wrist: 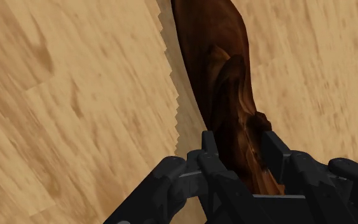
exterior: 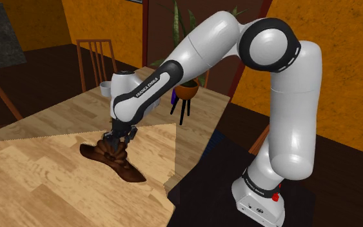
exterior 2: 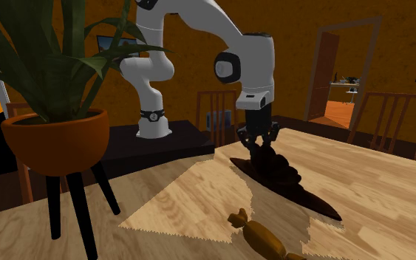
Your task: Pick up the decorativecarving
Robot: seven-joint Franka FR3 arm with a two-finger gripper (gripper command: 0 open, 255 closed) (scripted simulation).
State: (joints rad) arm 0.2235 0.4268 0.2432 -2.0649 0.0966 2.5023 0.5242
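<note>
Orange walls all round, and a pale wooden table (exterior: 31, 187) takes the stage. On it lies the carving (exterior: 112, 158), a long dark brown piece with a lumpy raised middle, stretched out flat near the table's edge on the arm's side. The gripper (exterior: 117, 143) is right down on top of it, pointing straight at the board. From the wrist, the two black fingers (wrist: 210, 145) sit either side of the carving's raised ridge (wrist: 225, 83) and press against it, clamped on. In the second exterior view the gripper (exterior 2: 260, 148) bites the carving (exterior 2: 280, 173) at its humped end, with the thin tail running off toward the camera.

Just beyond that tail, a small tan wooden figure (exterior 2: 258, 236) lies on the table. Further out, a plant (exterior 2: 55, 140) in an orange pot stands on black legs. A chair (exterior: 96, 58) stands at the far side. The white arm arcs back to its stand (exterior: 260, 200) on the dark floor.
</note>
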